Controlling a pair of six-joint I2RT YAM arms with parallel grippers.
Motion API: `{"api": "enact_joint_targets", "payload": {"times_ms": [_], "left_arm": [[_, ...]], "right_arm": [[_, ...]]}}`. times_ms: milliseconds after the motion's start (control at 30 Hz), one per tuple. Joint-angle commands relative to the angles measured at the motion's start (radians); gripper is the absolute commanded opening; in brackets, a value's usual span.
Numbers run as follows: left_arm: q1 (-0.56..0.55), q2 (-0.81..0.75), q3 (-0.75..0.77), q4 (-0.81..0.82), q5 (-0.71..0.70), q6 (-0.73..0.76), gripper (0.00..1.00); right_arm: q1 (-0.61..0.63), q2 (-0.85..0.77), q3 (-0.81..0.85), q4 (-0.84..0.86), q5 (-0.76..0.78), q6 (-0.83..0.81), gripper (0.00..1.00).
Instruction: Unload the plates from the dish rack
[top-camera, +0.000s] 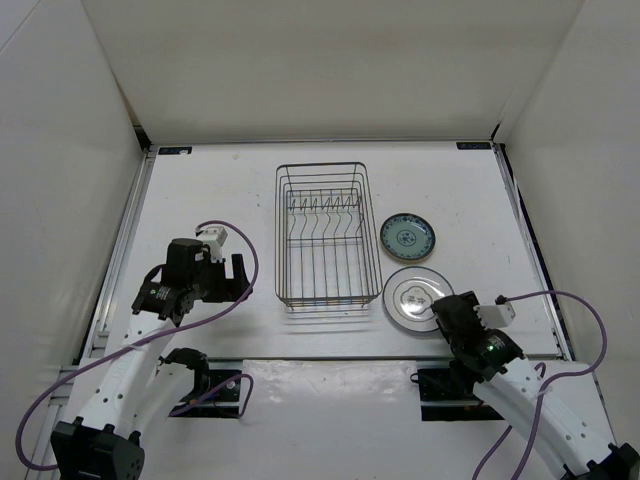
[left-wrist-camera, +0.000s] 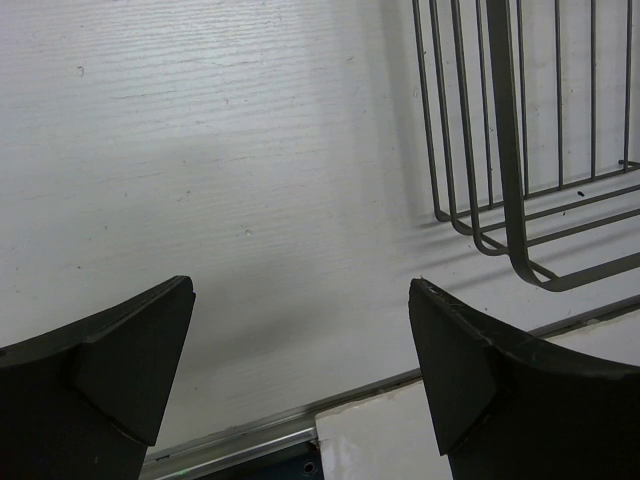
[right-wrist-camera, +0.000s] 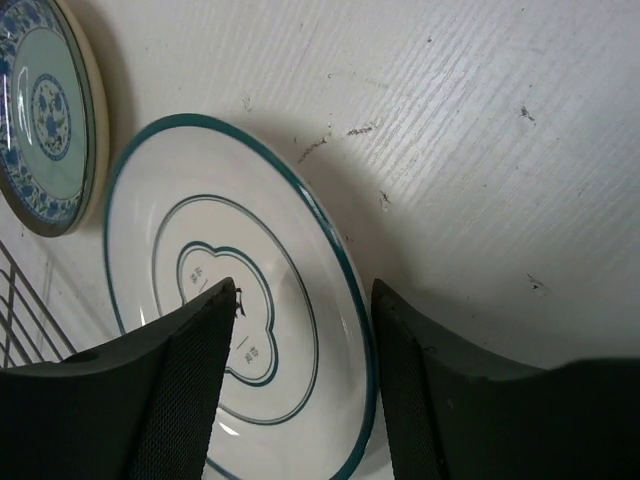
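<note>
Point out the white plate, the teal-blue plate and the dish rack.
white plate (top-camera: 408, 294): top external view, on its patterned centre.
teal-blue plate (top-camera: 407, 237): top external view, on its centre.
dish rack (top-camera: 328, 250): top external view, on its bare wire floor.

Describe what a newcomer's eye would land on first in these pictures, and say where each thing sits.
The grey wire dish rack stands in the middle of the table, no plates visible in it. To its right two plates lie flat: a teal-blue patterned plate farther back, a white plate nearer, the right end effector open astride its rim. The left end effector hangs open above the table left of the rack.
</note>
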Motion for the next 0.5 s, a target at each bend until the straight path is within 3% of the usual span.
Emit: {"api": "enact_joint_targets", "payload": {"times_ms": [0, 100, 267, 367, 467], "left_arm": [[-0.003, -0.015, 0.026, 0.000, -0.006, -0.006, 0.99], [-0.003, -0.015, 0.026, 0.000, -0.008, -0.002, 0.99], [-0.003, -0.018, 0.026, -0.001, -0.006, -0.005, 0.99], [0.000, -0.018, 0.026, -0.001, -0.005, -0.005, 0.99], [0.000, -0.018, 0.026, 0.000, -0.010, -0.003, 0.99]], "right_arm": [[0.000, 0.013, -0.019, -0.235, -0.081, -0.052, 0.61], [0.003, 0.014, 0.022, -0.256, -0.081, -0.078, 0.67], [0.001, 0.010, 0.155, -0.314, -0.035, -0.123, 0.67], [0.004, 0.016, 0.246, -0.293, -0.012, -0.263, 0.70], [0.001, 0.036, 0.335, -0.168, -0.041, -0.518, 0.84]]}}
